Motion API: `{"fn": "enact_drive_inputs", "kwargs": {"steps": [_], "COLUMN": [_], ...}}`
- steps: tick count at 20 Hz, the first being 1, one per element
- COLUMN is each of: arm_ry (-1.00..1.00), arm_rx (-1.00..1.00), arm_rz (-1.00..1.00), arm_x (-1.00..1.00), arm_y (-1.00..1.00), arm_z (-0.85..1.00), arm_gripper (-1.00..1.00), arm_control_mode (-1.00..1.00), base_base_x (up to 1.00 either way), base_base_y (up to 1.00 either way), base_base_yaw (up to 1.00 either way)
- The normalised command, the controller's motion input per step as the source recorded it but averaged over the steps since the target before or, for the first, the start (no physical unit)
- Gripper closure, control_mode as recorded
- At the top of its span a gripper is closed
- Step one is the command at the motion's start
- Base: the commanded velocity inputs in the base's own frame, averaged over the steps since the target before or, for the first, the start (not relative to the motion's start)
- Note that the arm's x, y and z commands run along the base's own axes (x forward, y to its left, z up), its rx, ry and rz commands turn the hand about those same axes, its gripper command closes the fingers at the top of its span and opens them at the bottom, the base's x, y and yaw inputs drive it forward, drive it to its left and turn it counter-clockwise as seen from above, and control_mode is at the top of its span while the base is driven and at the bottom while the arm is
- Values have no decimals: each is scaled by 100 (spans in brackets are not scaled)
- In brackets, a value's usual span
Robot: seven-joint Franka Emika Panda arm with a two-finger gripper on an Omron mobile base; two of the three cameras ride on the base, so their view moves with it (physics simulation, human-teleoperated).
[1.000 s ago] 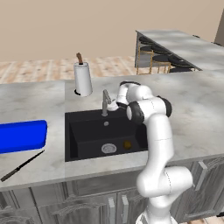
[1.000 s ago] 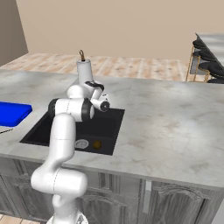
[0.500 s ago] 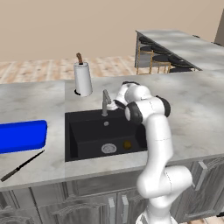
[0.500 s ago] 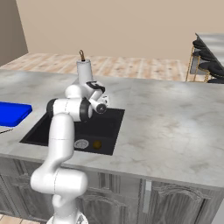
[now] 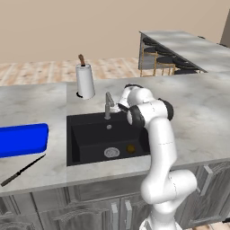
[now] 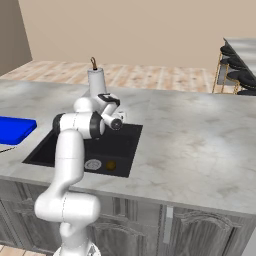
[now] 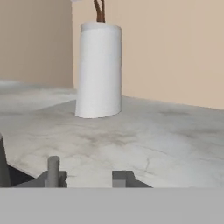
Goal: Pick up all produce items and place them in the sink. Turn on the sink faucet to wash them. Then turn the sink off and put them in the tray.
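Note:
The small round brownish-yellow produce item (image 5: 130, 148) (image 6: 111, 165) lies on the floor of the black sink (image 5: 90, 134) (image 6: 47, 147), right of the silver drain. At the sink's back rim stands the grey faucet (image 5: 108, 105). My gripper (image 5: 119, 107) (image 7: 87, 178) hangs just to its right, at the height of the spout. In the hand view the fingertips (image 7: 124, 178) stand a little apart with only counter between them, and grey faucet metal shows at the left edge. The blue tray (image 5: 22, 139) (image 6: 15, 129) rests on the counter left of the sink.
A white paper-towel roll (image 5: 84, 81) (image 6: 96, 82) (image 7: 99, 70) stands on the counter behind the sink, straight ahead of the hand. A knife (image 5: 22, 170) lies near the front edge by the tray. Bar stools (image 5: 164, 63) stand at the far counter.
The hand has shifted only slightly beside the faucet. The produce item, tray and knife lie where they were.

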Motion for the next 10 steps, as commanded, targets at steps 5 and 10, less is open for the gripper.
{"fn": "enact_drive_inputs", "kwargs": {"steps": [5,10], "arm_ry": [9,7], "arm_rx": [13,15], "arm_rz": [0,0], "arm_x": [0,0], "arm_y": [-86,-91], "arm_z": [-35,-37], "arm_gripper": [100,100], "arm_control_mode": [-100,-100], "base_base_x": [0,0], "base_base_y": [0,0], "base_base_yaw": [0,0]}}
